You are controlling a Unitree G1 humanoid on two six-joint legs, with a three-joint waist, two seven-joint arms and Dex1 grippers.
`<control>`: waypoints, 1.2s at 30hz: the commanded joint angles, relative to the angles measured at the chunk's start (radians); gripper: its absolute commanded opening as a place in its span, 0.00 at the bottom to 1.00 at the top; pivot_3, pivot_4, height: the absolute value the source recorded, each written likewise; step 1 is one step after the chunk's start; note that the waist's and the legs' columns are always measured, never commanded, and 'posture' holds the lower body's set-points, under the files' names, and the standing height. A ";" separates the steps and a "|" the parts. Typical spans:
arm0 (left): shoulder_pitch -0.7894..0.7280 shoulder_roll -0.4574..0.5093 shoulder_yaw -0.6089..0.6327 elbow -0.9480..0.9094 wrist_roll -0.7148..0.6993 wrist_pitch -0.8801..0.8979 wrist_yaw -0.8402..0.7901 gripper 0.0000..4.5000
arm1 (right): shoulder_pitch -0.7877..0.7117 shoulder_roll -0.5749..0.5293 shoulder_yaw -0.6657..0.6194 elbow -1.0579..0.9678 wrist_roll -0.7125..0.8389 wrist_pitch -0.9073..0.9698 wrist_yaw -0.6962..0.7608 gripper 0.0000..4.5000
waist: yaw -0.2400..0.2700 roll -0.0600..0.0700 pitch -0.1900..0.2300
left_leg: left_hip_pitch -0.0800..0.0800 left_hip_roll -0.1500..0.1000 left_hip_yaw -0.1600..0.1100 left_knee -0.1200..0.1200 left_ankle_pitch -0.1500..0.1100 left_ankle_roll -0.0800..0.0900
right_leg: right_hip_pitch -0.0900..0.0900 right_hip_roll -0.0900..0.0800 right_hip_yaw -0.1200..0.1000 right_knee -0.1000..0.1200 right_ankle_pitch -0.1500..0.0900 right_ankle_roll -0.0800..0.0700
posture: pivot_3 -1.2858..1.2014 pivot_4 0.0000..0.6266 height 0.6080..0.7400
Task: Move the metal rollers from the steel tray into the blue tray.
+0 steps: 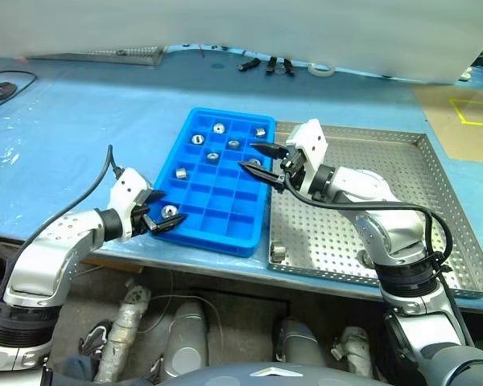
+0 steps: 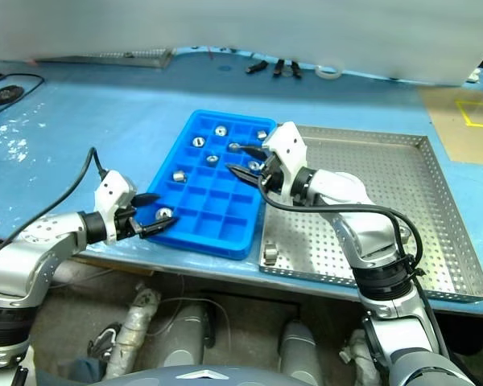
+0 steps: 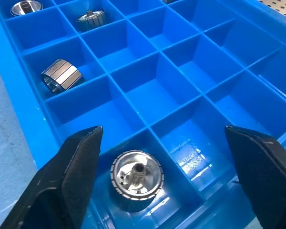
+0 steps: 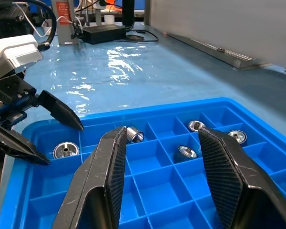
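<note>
- Over the near-left corner of the blue tray (image 1: 217, 181), the left gripper (image 1: 166, 214) is spread wide around a seated roller (image 3: 136, 179).
- Over that tray's right edge, the right gripper (image 1: 262, 162) is kept partly open, empty.

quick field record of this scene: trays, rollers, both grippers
blue tray: several rollers in separate compartments
newest roller: near corner compartment, between open fingers
left gripper: open, at that corner
right gripper: open, empty, above blue tray
steel tray: one roller left at near corner, another by right arm
</note>
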State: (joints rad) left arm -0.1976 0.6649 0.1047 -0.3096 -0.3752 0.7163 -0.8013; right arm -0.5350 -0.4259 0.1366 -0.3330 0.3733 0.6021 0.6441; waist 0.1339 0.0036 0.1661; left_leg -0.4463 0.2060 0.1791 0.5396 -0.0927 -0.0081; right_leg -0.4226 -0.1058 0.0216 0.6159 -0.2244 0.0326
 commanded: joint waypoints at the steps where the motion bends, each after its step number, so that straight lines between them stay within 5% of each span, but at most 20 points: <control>1: -0.107 -0.044 -0.016 0.010 -0.033 0.013 0.031 0.95 | -0.003 -0.010 -0.039 -0.068 0.012 0.009 -0.018 0.55 | 0.006 0.000 0.000 | 0.000 0.000 0.000 0.000 0.000 0.000 | 0.000 -0.001 -0.001 0.001 0.000 0.000 | 0.56 0.24 1.00; 10: -0.359 -0.137 -0.158 0.130 -0.051 -0.011 -0.057 0.95 | 0.050 -0.032 -0.105 -0.170 0.018 0.062 -0.093 0.55 | -0.010 0.000 0.000 | -0.001 -0.001 0.003 0.003 0.001 -0.001 | 0.000 -0.001 0.000 0.003 0.000 0.000 | 0.50 0.24 1.00; 18: -0.672 -0.389 -0.394 0.618 0.127 -0.284 -0.149 0.95 | 0.177 -0.044 -0.231 -0.320 -0.003 0.105 -0.231 0.55 | -0.041 -0.001 0.000 | -0.002 -0.002 0.004 0.005 0.003 -0.004 | 0.000 -0.001 0.002 0.002 0.001 0.000 | 0.39 0.24 1.00; 26: -0.890 -0.624 -0.485 1.096 0.238 -0.584 -0.366 0.95 | 0.494 -0.023 -0.393 -0.566 -0.029 0.159 -0.372 0.55 | -0.113 -0.001 -0.001 | -0.003 -0.002 0.012 0.007 -0.004 0.008 | 0.000 -0.001 0.007 -0.006 0.002 0.002 | 0.27 0.24 1.00; 36: -0.982 -0.784 -0.513 1.424 0.382 -0.831 -0.493 0.95 | 1.125 0.142 -0.467 -0.714 -0.035 -0.028 -0.411 0.55 | -0.225 -0.001 -0.001 | -0.003 -0.002 0.020 0.011 -0.012 0.019 | 0.001 -0.004 0.010 -0.012 -0.004 0.011 | 0.19 0.24 1.00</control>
State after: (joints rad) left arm -1.1547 -0.1044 -0.4023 1.0947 -0.0149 -0.0701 -1.2856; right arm 0.5409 -0.2961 -0.3142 -1.0016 0.3407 0.6472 0.2332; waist -0.0910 0.0030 0.1649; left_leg -0.4496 0.2038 0.1992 0.5517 -0.1053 0.0119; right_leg -0.4208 -0.1103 0.0308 0.6034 -0.2303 0.0465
